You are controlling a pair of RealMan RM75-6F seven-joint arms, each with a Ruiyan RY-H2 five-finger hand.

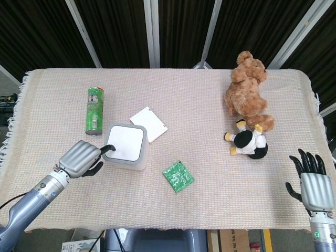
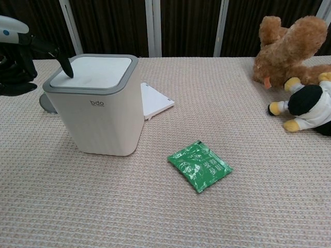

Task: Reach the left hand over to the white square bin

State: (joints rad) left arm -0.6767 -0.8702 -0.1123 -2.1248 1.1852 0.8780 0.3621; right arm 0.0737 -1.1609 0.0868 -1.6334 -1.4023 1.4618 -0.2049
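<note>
Left hand: your left hand (image 1: 81, 159) is beside the near-left side of the white square bin (image 1: 126, 146). Most fingers are curled in toward the palm, and one dark finger (image 2: 64, 64) is stretched out with its tip on the lid at the grey rim. It holds nothing.
Why this pose: I judge that the one pointed finger is there to touch or press the lid, so the reach looks nearly complete.
Bin position: the bin stands upright on the woven table cloth (image 1: 210, 105), left of the centre, just in front of the flat white card (image 1: 149, 123).
Bin contents: the lid is closed and flat, so you cannot tell what is inside.
Right hand: your right hand (image 1: 313, 184) is at the near-right edge of the table, well apart from the bin, with fingers spread and nothing in them. I think it only waits there, out of the way.
Other things: the green can (image 1: 95, 111) lies behind the left hand; the green packet (image 1: 178, 177) lies flat to the right of the bin; the brown teddy bear (image 1: 247, 89) and the penguin toy (image 1: 250, 142) lie together on the right side.
</note>
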